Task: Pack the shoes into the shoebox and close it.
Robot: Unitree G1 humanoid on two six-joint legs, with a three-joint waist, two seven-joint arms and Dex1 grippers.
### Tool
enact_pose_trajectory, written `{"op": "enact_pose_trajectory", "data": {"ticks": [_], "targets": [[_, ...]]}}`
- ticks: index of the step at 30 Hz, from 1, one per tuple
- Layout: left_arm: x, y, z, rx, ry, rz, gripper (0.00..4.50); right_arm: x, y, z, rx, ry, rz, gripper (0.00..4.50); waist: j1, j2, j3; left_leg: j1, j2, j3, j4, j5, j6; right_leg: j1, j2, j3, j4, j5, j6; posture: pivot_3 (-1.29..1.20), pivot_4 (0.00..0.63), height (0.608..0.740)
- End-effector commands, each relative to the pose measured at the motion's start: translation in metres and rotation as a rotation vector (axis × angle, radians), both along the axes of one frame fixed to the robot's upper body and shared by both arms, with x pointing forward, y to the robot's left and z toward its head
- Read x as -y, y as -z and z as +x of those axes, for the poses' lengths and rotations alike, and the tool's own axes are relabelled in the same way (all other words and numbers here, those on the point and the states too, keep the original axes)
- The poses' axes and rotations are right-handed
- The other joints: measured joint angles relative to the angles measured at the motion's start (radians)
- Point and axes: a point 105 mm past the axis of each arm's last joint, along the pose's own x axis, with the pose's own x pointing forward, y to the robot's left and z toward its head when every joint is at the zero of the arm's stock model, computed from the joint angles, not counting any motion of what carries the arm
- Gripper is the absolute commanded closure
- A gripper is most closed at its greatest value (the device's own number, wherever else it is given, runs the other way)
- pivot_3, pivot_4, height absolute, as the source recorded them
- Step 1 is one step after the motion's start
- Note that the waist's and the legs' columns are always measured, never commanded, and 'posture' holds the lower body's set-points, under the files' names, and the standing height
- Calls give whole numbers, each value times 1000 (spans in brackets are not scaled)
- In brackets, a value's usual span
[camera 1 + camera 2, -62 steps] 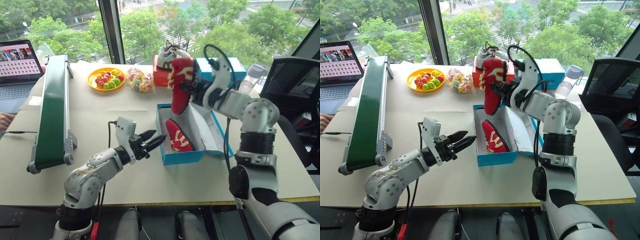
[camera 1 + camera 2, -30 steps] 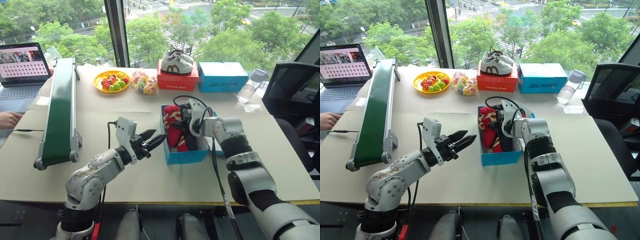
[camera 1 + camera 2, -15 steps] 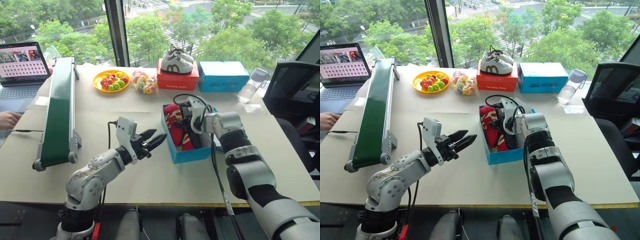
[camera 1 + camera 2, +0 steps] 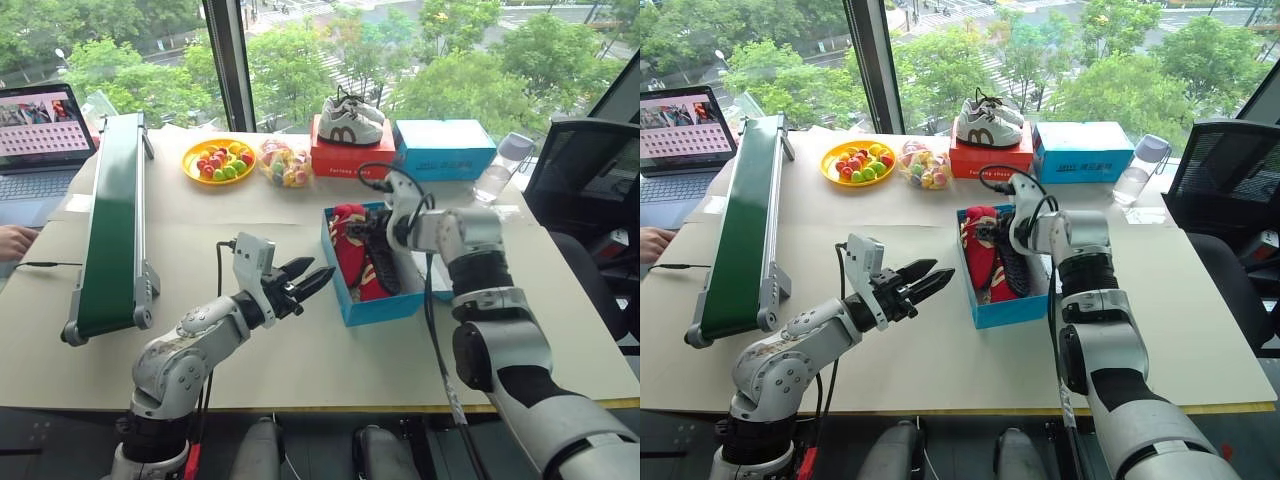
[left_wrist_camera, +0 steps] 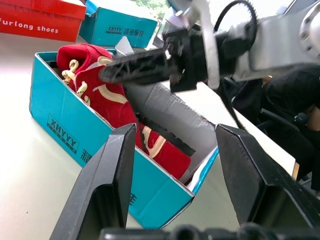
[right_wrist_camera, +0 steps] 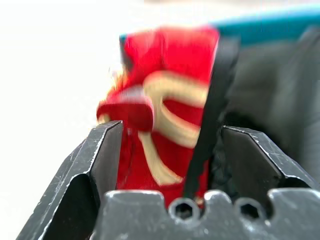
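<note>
With both small red swirl-marked shoes [image 4: 355,250] in the bright blue cardboard shoebox [image 4: 375,306], we close our empty, spread right gripper [image 4: 362,229] on one, left gripper [image 4: 308,281] parted, before reaching for the lid

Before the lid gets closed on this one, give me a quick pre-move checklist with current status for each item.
1. Both red shoes inside the blue shoebox: ok, though one lies on its side along the box.
2. Shoes below the rim so the lid can shut: cannot tell; the shoe on its side looks about level with the edge.
3. Right gripper released: ok, its fingers stand apart above the shoes, holding nothing.
4. Left gripper free: ok, open and empty, beside the box on its left.
5. Lid open and reachable: ok in part; it lies on the box's right, largely hidden behind the right arm.
</note>
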Motion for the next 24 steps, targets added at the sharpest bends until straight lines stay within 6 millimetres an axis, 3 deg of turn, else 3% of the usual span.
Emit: {"op": "enact_pose_trajectory", "data": {"ticks": [1, 5, 8, 13, 15, 22, 24], "targets": [[3, -13, -4, 49, 29, -15, 1815, -5, -40, -3, 120, -15, 55, 2191, -1, 0, 0, 0, 0, 0, 0, 0, 0, 0, 0, 0, 0, 0, 0, 0, 150, 738], [3, -12, -4, 49, 29, -11, 1815, -12, -42, -1, 156, -17, 88, 3589, -1, 0, 0, 0, 0, 0, 1, 0, 0, 0, 0, 0, 0, 0, 0, 0, 150, 738], [4, -13, -4, 48, 31, -15, 1815, -26, -32, 4, 163, -28, 121, 4483, -2, 0, 0, 0, 0, 0, 1, 0, 0, 0, 0, 0, 0, 0, 0, 0, 150, 738], [4, -14, -4, 51, 28, -16, 1815, -28, 12, 23, 116, 22, 65, 4483, 1, 0, 0, 0, 0, 0, 1, 0, 0, 0, 0, 0, 0, 0, 0, 0, 150, 738], [4, -15, -4, 53, 28, -18, 1815, -22, 41, 27, 80, 41, -24, 4483, 2, 0, 0, 0, 0, 0, 1, 0, 0, 1, 0, 0, 0, 0, 0, 0, 150, 738], [2, -16, -5, 52, 15, -22, 1815, -14, 97, 20, -19, 48, -145, 4483, 2, 0, 0, 3, 0, 0, 2, 0, 0, 4, 0, 1, 0, 0, 0, 0, 150, 738], [2, -15, -5, 52, 13, -18, 1815, -14, 104, 18, -38, 50, -143, 4483, 2, 0, -1, 4, 0, 0, 2, 0, 0, 5, 0, 1, 0, 0, 0, 0, 150, 738]]}}
